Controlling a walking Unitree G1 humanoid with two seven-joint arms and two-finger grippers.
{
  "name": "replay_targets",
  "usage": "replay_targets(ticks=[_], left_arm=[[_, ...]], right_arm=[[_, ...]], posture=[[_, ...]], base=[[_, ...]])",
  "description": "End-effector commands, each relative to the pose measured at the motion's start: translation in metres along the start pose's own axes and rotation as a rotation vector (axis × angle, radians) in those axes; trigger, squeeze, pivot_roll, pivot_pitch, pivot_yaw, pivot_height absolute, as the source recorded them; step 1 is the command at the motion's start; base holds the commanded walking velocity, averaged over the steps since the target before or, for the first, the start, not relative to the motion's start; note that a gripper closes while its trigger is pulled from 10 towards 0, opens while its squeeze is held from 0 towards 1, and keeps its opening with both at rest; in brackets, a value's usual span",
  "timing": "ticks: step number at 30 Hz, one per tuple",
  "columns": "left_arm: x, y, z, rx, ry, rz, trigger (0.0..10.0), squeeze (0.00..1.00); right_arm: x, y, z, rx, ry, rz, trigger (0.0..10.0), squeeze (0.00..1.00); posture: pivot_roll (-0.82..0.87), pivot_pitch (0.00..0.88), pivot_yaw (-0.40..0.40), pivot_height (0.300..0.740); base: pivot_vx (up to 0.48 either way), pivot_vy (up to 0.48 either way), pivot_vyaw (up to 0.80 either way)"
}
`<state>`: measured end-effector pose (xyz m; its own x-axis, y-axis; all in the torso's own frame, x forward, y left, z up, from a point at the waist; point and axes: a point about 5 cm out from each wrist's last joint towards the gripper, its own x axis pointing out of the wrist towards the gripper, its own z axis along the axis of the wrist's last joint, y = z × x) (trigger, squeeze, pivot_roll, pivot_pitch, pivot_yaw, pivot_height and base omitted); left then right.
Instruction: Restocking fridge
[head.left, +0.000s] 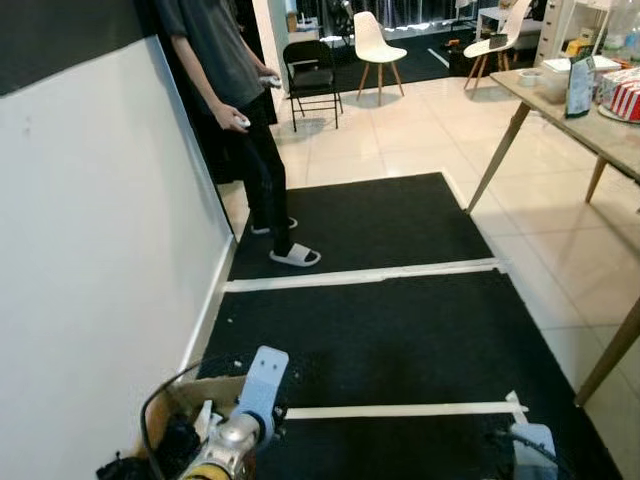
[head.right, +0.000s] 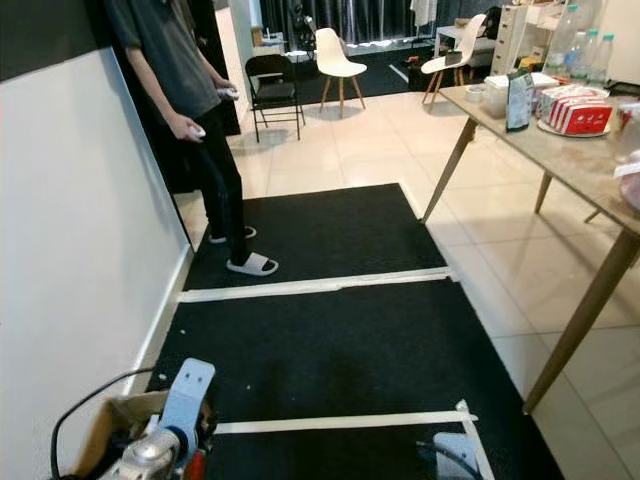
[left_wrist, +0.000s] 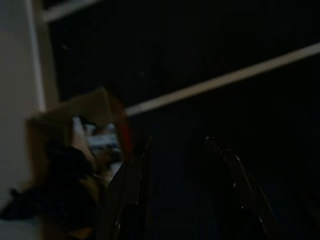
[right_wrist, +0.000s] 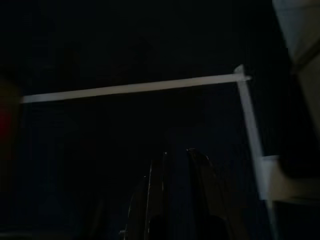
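Black mat (head.left: 400, 340), white tape lines (head.left: 360, 276), and a cardboard box (head.left: 185, 400) by our left arm.

We stand on a flat, coarse mat beside a smooth white wall (head.left: 100, 250). The left gripper (left_wrist: 175, 150) hangs low with its fingers parted and nothing held, just beside the open box, which sits on the floor against the wall. The right gripper (right_wrist: 175, 160) is moving, fingers nearly together, empty. The box looks like thin, light card, stiff at the folds; we judge its contents too dim to name, so we would grip an item by its firmest side. A person (head.left: 225, 90) stands ahead. A wooden table (head.right: 560, 150) carries bottles and packets at right.
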<state>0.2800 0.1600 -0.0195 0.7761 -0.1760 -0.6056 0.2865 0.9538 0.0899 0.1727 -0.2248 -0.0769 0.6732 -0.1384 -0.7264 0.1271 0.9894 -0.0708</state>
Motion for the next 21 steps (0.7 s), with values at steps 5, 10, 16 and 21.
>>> replay_targets(ticks=[5,10,16,21], left_arm=[[-0.003,0.012,-0.004,-0.006,0.024,0.025,10.0,0.00],[-0.005,-0.001,-0.021,-0.077,0.041,0.050,10.0,0.00],[-0.011,-0.016,-0.045,-0.138,0.075,0.067,10.0,0.00],[-0.013,-0.020,-0.050,-0.168,0.074,0.076,10.0,0.00]], right_arm=[[0.000,0.004,0.000,0.013,-0.011,0.002,10.0,0.00],[0.003,-0.008,0.013,-0.074,-0.023,0.030,10.0,0.00],[0.006,-0.020,0.031,-0.154,-0.037,0.048,10.0,0.00],[0.009,-0.018,0.040,-0.174,-0.050,0.063,10.0,0.00]], posture=[[-0.09,0.000,0.152,0.726],[-0.10,0.002,0.042,0.726],[-0.09,0.004,-0.047,0.726],[-0.09,0.004,-0.070,0.726]], base=[[0.000,0.000,0.00],[0.000,0.000,0.00],[0.000,0.000,0.00],[0.000,0.000,0.00]])
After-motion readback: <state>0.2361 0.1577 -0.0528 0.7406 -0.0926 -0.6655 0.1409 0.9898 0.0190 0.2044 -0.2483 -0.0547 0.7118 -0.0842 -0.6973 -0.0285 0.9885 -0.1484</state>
